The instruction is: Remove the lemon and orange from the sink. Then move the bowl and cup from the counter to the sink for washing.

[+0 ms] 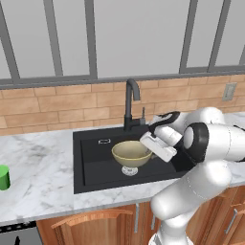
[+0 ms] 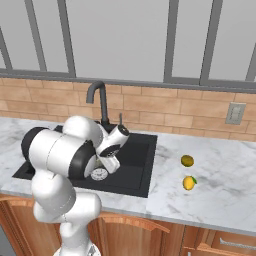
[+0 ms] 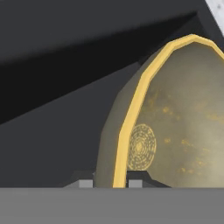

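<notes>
We see even, soft, rendered light; the sink [image 1: 91, 162] basin stays dark, with a diagonal shadow in our slightly blurry hand view.

No readable text, label, brand, number or sign on anything here

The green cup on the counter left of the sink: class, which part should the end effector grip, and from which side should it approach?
Grip the cup across its side wall near the rim, coming down from above. It stands upright on the counter, apart from the sink, with nothing close beside it. Its sides look smooth and handleless, so no angle seems favoured, though the picture's edge cuts it off.
</notes>
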